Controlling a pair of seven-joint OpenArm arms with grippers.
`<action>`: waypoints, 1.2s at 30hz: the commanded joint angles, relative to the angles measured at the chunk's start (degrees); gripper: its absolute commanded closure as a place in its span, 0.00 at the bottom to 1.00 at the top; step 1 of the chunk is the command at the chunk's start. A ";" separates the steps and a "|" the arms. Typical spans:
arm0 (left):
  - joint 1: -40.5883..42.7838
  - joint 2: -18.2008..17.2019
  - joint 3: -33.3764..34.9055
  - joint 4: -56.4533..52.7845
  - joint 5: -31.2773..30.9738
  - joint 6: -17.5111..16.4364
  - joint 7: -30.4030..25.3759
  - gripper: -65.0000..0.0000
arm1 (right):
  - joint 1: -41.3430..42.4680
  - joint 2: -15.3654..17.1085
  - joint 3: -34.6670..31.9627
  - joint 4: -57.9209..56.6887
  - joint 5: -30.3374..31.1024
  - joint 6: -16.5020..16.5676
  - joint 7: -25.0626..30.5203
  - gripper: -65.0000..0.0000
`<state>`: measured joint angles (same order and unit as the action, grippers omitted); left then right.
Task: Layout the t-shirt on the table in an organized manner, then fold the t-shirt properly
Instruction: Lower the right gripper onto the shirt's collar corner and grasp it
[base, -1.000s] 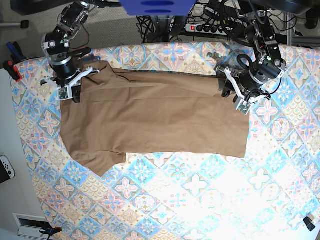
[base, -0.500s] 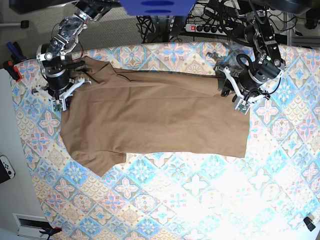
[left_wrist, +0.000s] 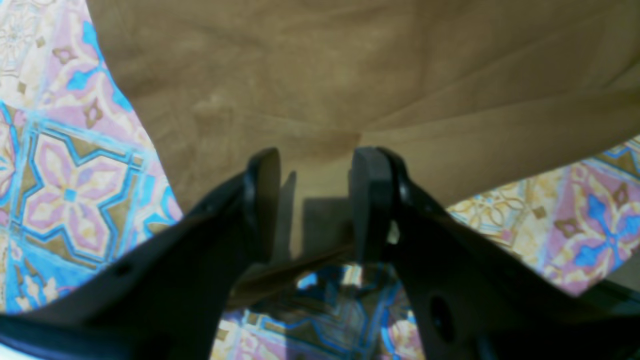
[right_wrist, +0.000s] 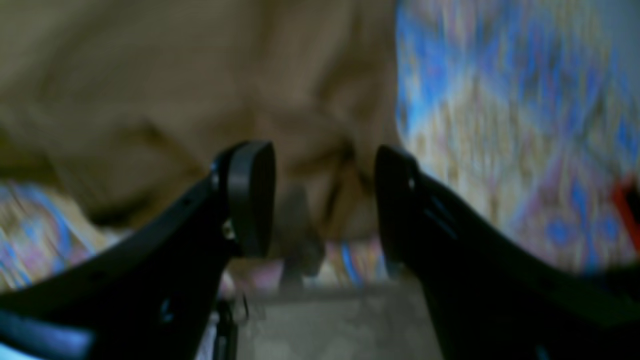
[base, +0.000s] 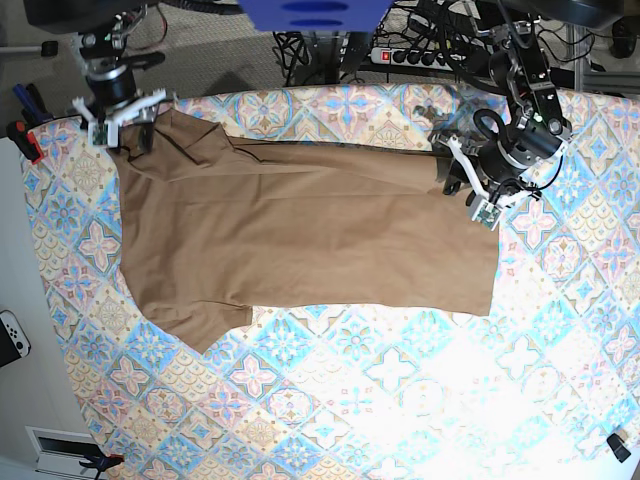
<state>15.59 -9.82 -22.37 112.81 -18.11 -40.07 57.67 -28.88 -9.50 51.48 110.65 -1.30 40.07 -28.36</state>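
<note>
The tan-brown t-shirt (base: 300, 225) lies flat across the table (base: 400, 390), its long side running left to right, with a sleeve (base: 195, 325) pointing at the near left. My right gripper (base: 125, 122) is at the shirt's far left corner. In the blurred right wrist view the right gripper (right_wrist: 322, 200) is open, with rumpled shirt fabric (right_wrist: 175, 100) just past its fingertips. My left gripper (base: 458, 183) hovers at the shirt's far right edge. There the left gripper (left_wrist: 315, 200) stands open above the shirt's edge (left_wrist: 325, 100), gripping nothing.
A power strip (base: 405, 55) and cables lie behind the table's far edge. A red clamp (base: 25, 140) sits at the left edge and a white controller (base: 12, 335) lies off the table's left side. A small black object (base: 620, 445) sits near the front right corner.
My right gripper has moved toward the table's far left corner, pulling the shirt's corner out with it, and its jaws have opened. The left arm has not moved.
</note>
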 joint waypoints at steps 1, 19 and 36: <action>-0.34 -0.24 0.00 0.81 -0.75 0.07 -1.01 0.63 | 0.44 0.57 0.08 1.13 1.78 -0.07 3.00 0.53; -0.08 -0.24 0.00 0.81 -0.84 0.07 -1.01 0.63 | -1.49 0.57 -0.28 0.16 1.87 -0.07 2.82 0.53; -0.25 -0.24 0.00 0.81 -0.84 0.07 -1.01 0.63 | -3.25 0.50 -4.67 -4.41 2.14 -0.07 2.91 0.53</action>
<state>15.73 -9.69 -22.24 112.77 -18.13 -40.07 57.67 -31.73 -9.34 46.70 105.51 0.03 39.88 -26.61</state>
